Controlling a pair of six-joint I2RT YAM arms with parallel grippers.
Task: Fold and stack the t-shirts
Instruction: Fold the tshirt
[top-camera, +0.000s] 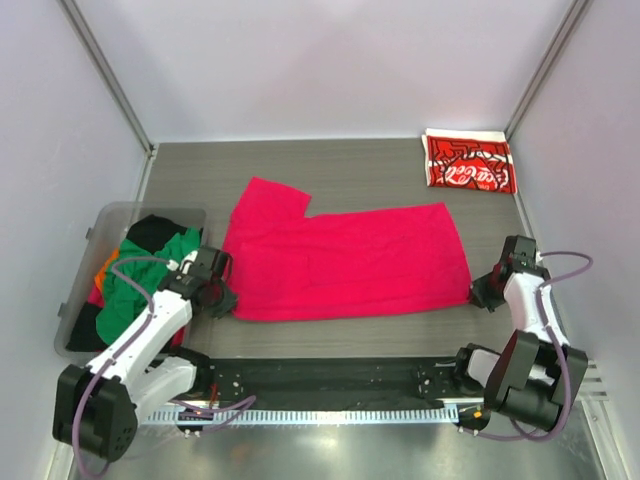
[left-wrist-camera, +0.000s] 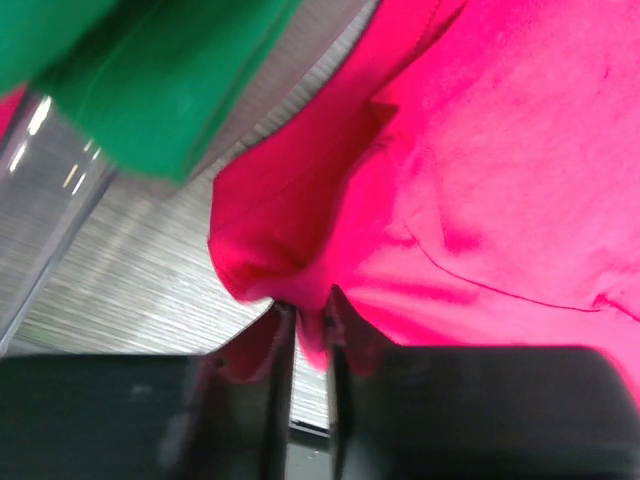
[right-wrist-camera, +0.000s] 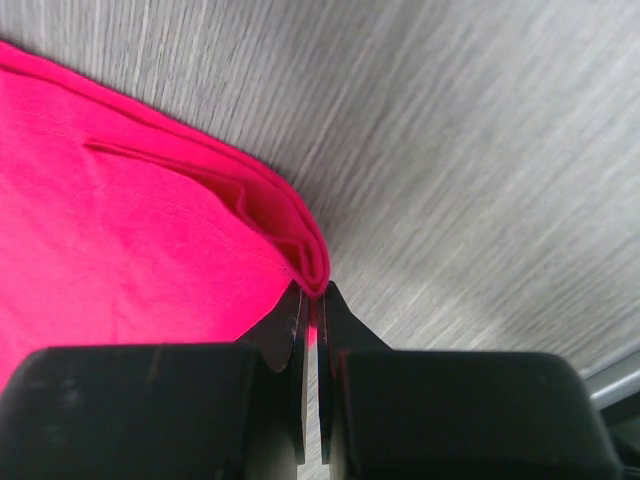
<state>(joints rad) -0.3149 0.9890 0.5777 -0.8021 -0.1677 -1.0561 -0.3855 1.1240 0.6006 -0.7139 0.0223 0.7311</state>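
The crimson-pink t-shirt (top-camera: 345, 260) lies spread across the middle of the table, one sleeve pointing to the far left. My left gripper (top-camera: 218, 297) is opening at the shirt's near left corner (left-wrist-camera: 310, 330). My right gripper (top-camera: 483, 291) is shut on its near right corner (right-wrist-camera: 310, 270), where the cloth is doubled over. A folded red Coca-Cola t-shirt (top-camera: 468, 162) lies at the far right corner. Green (top-camera: 140, 285), black (top-camera: 152, 232) and orange (top-camera: 108, 263) t-shirts are heaped in the bin on the left.
A clear plastic bin (top-camera: 95, 235) stands at the left edge, with green cloth hanging over its rim (left-wrist-camera: 150, 90). White walls close the table on three sides. A metal rail (top-camera: 330, 410) runs along the near edge between the arm bases.
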